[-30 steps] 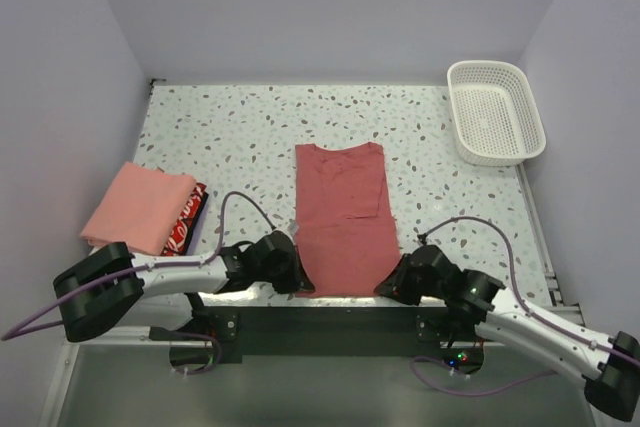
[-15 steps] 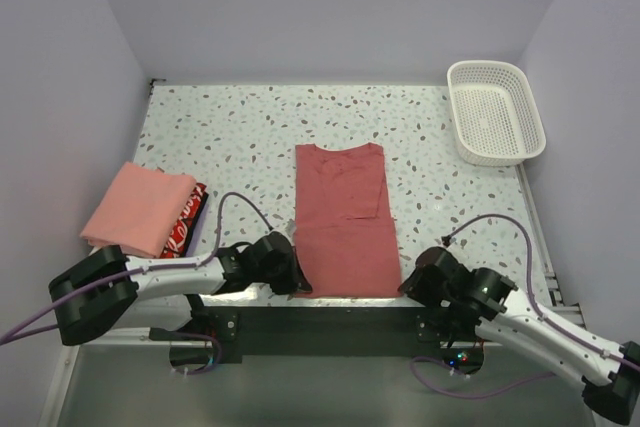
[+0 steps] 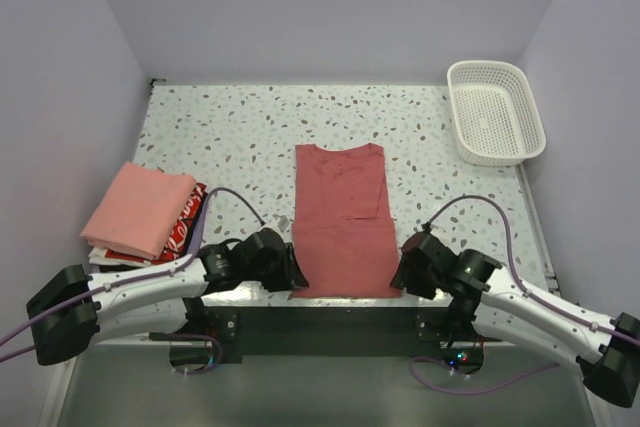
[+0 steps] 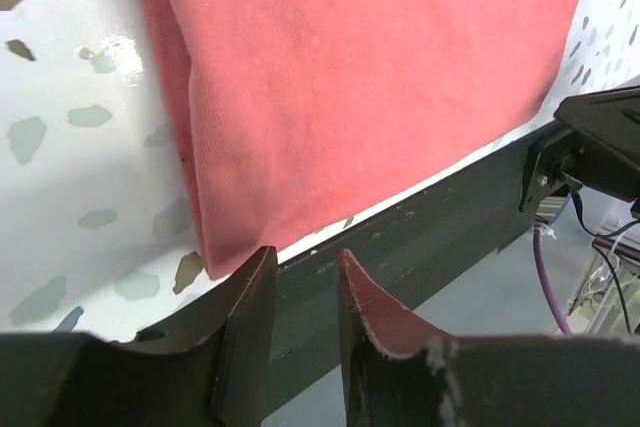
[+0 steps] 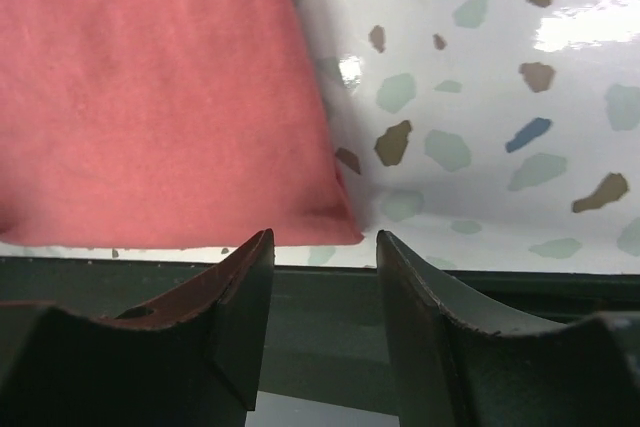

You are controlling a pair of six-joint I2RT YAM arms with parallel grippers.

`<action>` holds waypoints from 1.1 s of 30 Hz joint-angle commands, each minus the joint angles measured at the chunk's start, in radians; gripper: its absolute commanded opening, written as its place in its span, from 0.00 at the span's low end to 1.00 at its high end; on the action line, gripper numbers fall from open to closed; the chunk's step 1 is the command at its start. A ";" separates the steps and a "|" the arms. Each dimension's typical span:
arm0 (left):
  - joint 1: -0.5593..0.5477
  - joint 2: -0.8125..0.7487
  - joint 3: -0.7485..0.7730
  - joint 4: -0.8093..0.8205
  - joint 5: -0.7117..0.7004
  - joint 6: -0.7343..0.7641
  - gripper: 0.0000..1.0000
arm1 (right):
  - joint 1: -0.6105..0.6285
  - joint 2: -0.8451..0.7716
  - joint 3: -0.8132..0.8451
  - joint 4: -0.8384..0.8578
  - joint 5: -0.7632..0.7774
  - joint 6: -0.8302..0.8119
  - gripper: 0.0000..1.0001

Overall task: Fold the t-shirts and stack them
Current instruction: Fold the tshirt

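The red shirt [image 3: 342, 219] is laid flat at near centre. The left gripper [image 4: 303, 257] and right gripper [image 5: 324, 237] are parted and empty at its near corners. The left was closed a second ago.

1 red t-shirt [image 3: 342, 217], 1 pink t-shirt [image 3: 138, 205], 1 basket [image 3: 495, 119], 2 arms [image 3: 150, 282] [image 3: 540, 312]

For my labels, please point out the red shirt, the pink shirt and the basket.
red shirt [image 3: 340, 217], top view, middle of cloth.
pink shirt [image 3: 138, 205], top view, top face.
basket [image 3: 497, 159], top view, near rim.
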 commanded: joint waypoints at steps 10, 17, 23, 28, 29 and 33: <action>-0.006 -0.026 0.004 -0.126 -0.027 -0.006 0.39 | -0.002 0.050 -0.053 0.151 -0.111 -0.050 0.50; -0.006 0.030 -0.036 -0.033 -0.015 -0.021 0.38 | -0.003 0.031 -0.079 0.146 -0.109 -0.046 0.50; -0.006 0.053 -0.059 -0.003 -0.010 -0.032 0.37 | -0.003 0.010 -0.100 0.131 -0.094 -0.038 0.49; -0.008 0.067 -0.065 0.009 -0.004 -0.036 0.34 | -0.002 -0.013 -0.100 0.118 -0.074 -0.033 0.49; -0.008 0.069 -0.065 0.009 -0.006 -0.038 0.33 | -0.002 -0.013 -0.103 0.118 -0.074 -0.032 0.49; -0.011 0.070 -0.066 0.007 0.001 -0.043 0.27 | -0.002 -0.012 -0.111 0.118 -0.066 -0.033 0.48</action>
